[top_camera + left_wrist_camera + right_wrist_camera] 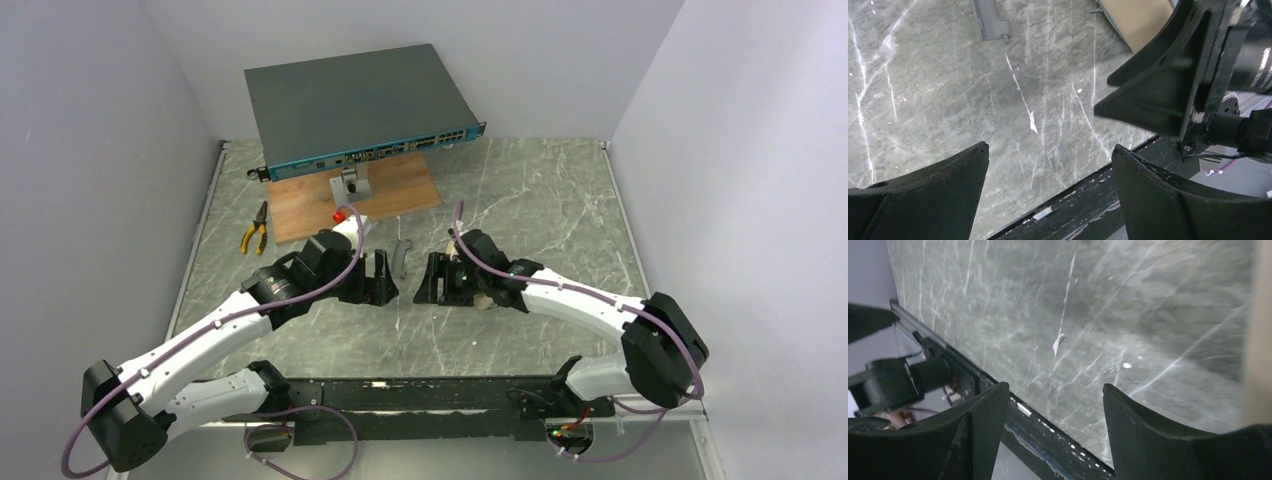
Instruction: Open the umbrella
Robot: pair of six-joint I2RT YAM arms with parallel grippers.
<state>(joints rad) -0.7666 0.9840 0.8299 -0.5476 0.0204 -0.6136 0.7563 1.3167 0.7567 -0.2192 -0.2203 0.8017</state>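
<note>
The umbrella does not show plainly in any view. A small cream-beige piece [486, 301] peeks out under my right wrist. A blurred beige strip [1259, 330] runs down the right edge of the right wrist view. I cannot tell what either belongs to. My left gripper [385, 281] [1048, 147] and right gripper [428, 280] [1055, 386] face each other low over the middle of the marble table [560, 200], a short gap apart. Both stand open, with only table surface between their fingers. The right gripper [1168, 85] looms in the left wrist view.
A grey metal bracket [400, 257] [990, 22] lies just behind the grippers. Farther back, a wooden board [400, 190] carries a small metal stand [352, 183] and a red-tipped part [342, 213]. A network switch [360, 100] rests tilted above it. Yellow-handled pliers [254, 228] lie at left. A black rail [420, 395] lines the front edge.
</note>
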